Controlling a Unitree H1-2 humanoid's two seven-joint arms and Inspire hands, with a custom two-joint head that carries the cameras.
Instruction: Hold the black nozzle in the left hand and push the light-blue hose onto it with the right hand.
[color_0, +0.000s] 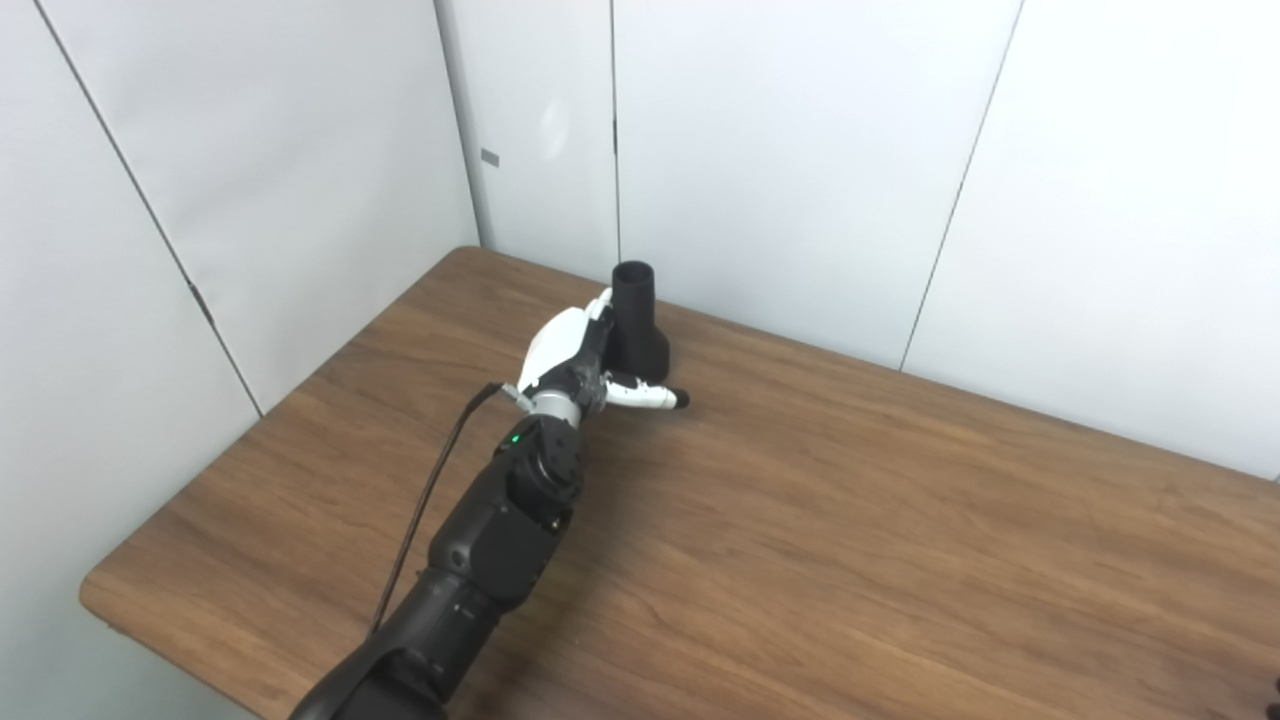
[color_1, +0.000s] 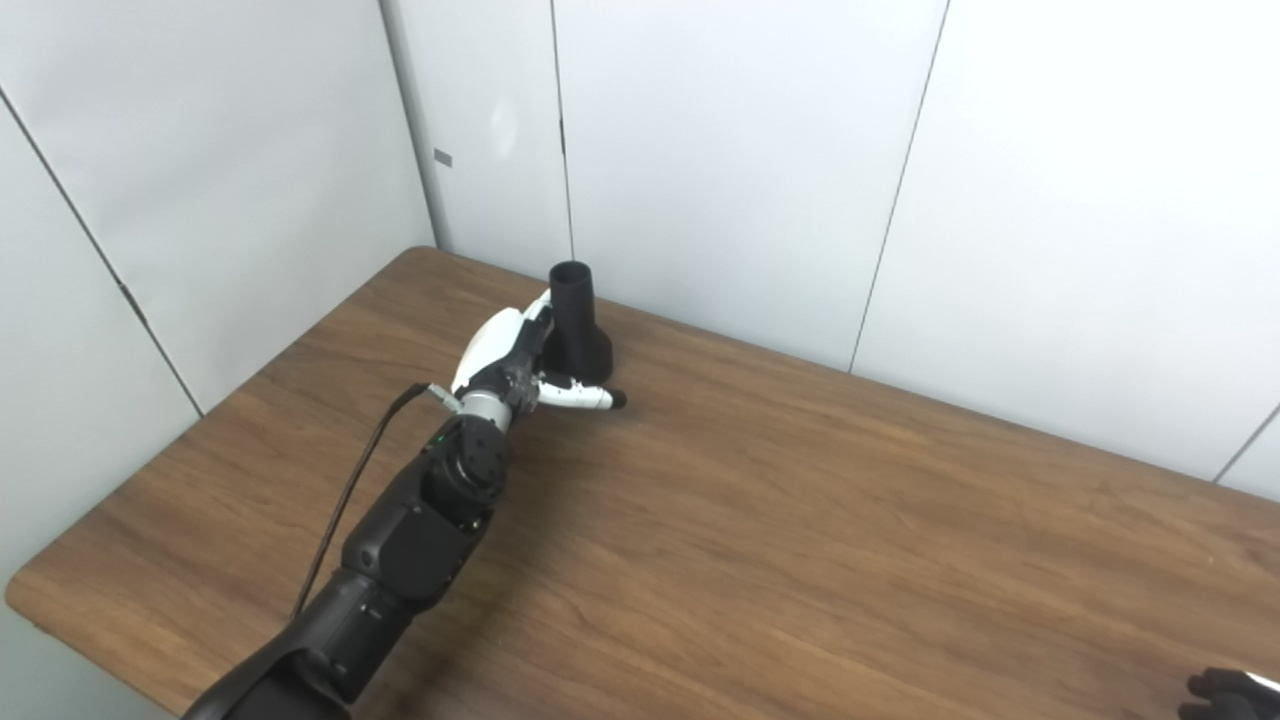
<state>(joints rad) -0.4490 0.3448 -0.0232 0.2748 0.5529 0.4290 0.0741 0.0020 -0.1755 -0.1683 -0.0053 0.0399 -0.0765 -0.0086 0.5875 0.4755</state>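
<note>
1. The black nozzle (color_0: 636, 320) stands upright on its wide base at the far edge of the table (color_0: 850, 540), close to the wall panels (color_0: 800, 150), narrow open mouth up.
2. The left hand (color_0: 575, 362) sits at the nozzle's 8 o'clock, its palm side turned to the flared base. The thumb (color_0: 650, 396) lies stretched out toward 3 o'clock in front of the base, apart from the rest; the other fingers are hidden behind the hand and the nozzle, so I cannot tell whether they have wrapped round it yet.
3. The step in hand looks like securing the nozzle. A good grip would take the lower body, thumb on the near side and fingers on the far side, leaving the narrow neck and mouth bare for the hose.
4. Closing should be gentle and even: the piece is tall on a small footing, and a one-sided push could tip it toward 1 o'clock against the wall.
5. The right hand (color_1: 1230, 692) shows only as a dark sliver at the 5 o'clock corner of the right eye view; its fingers cannot be judged.
6. No light-blue hose is in view, so it must be found first.
</note>
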